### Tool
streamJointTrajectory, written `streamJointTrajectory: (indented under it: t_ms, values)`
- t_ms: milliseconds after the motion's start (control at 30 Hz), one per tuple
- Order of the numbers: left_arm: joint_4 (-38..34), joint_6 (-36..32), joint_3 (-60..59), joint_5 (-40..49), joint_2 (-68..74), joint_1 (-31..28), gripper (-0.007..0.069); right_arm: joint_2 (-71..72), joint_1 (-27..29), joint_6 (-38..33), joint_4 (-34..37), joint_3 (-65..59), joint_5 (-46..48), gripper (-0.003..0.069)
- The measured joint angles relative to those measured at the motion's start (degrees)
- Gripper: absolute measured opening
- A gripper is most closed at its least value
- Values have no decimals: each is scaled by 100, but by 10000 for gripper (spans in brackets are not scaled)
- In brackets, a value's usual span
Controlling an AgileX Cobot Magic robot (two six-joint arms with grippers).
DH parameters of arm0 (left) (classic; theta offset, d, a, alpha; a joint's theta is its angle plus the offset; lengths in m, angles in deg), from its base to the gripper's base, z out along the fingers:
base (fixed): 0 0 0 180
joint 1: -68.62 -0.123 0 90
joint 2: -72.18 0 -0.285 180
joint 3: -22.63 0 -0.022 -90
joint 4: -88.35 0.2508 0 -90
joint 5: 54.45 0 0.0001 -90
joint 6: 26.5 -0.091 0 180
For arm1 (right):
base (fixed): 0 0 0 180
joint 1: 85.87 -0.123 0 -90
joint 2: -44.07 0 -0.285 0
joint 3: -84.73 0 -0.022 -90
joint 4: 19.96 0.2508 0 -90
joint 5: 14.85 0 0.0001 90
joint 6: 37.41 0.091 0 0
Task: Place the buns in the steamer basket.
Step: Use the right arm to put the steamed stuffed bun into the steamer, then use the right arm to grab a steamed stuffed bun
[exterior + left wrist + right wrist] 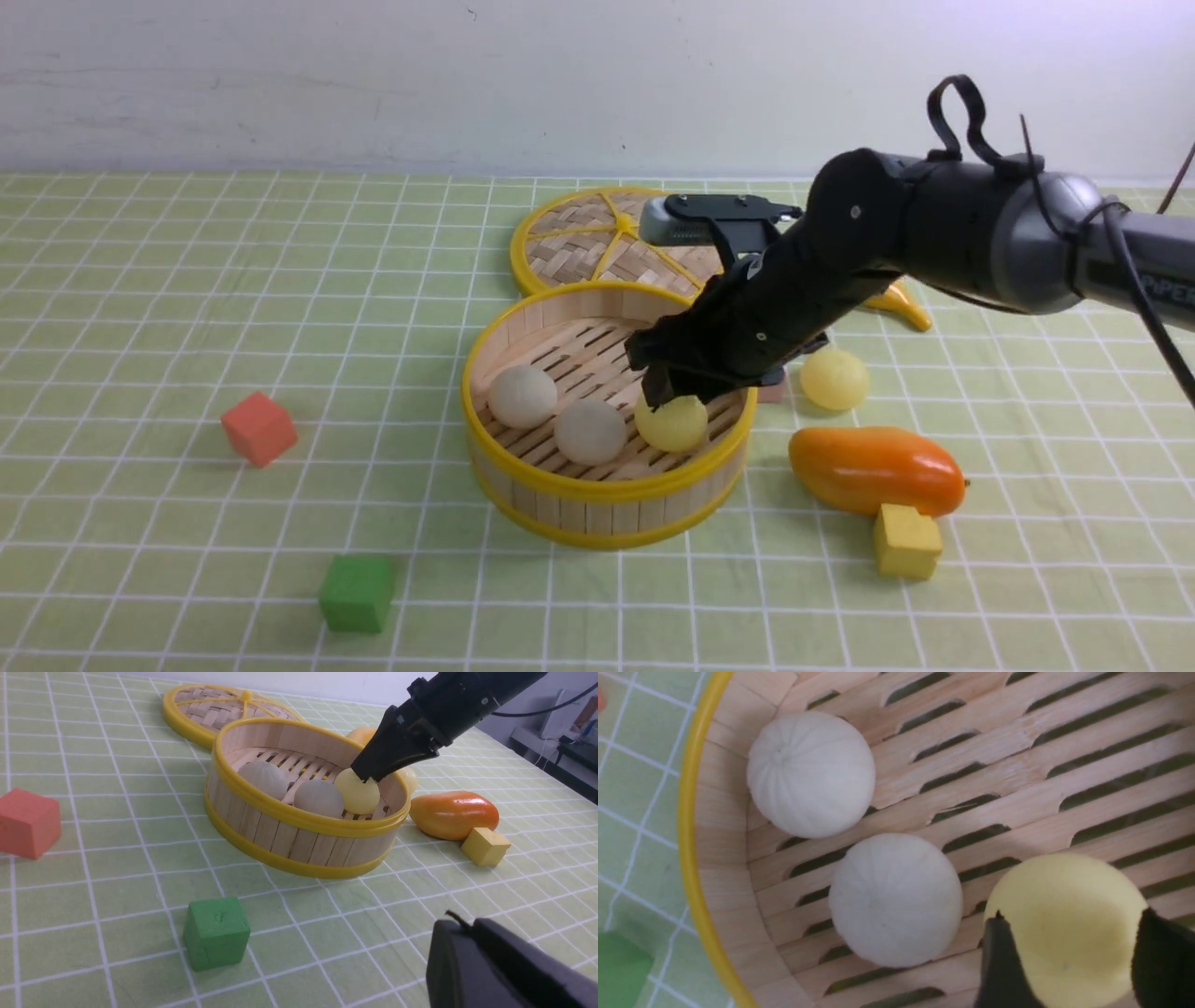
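Observation:
The steamer basket point(602, 490) stands mid-table and holds two off-white buns point(523, 395) point(590, 430) side by side. My right gripper point(665, 392) reaches down into the basket, its fingers open on both sides of a pale yellow bun point(672, 425) low over the slatted floor. The right wrist view shows that bun point(1064, 891) between my gripper's point(1071, 914) fingers, next to the white buns point(810, 772) point(894, 898). The second yellow bun point(834, 378) lies on the cloth right of the basket. My left gripper point(460, 926) is shut and empty, held up clear of the cloth and the basket point(299, 816).
The flat woven lid point(597, 238) lies behind the basket. A mango point(873, 469) and yellow cube point(906, 539) lie to the right, and a banana point(901, 303) lies behind my right arm. A red cube point(259, 427) and a green cube point(357, 593) sit to the left.

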Motion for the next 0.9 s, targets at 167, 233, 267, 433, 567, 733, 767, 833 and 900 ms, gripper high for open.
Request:
streamJointTrajectory:
  t_ms: [167,233,267,433,567,733,767,833,900]
  values:
    - [0,0,0,5,0,0,38,728,156,23,-541,278,718,455]
    - [0,0,0,5,0,0,39,880,312,201,-929,291,927,443]
    - [0,0,0,5,0,0,39,887,355,237,-1022,293,950,439]
    - [0,0,0,5,0,0,47,523,1027,1095,-1723,293,1259,365]
    - [0,0,0,5,0,0,52,89,1346,1118,-1564,293,870,344]
    - [0,0,0,5,0,0,57,-181,1501,930,-1167,293,476,340]
    - [0,0,0,5,0,0,57,-238,1522,854,-1086,293,402,340]
    - [0,0,0,5,0,0,59,-320,1533,779,-1021,293,298,340]
    - [0,0,0,5,0,0,60,-350,1533,721,-978,293,214,340]
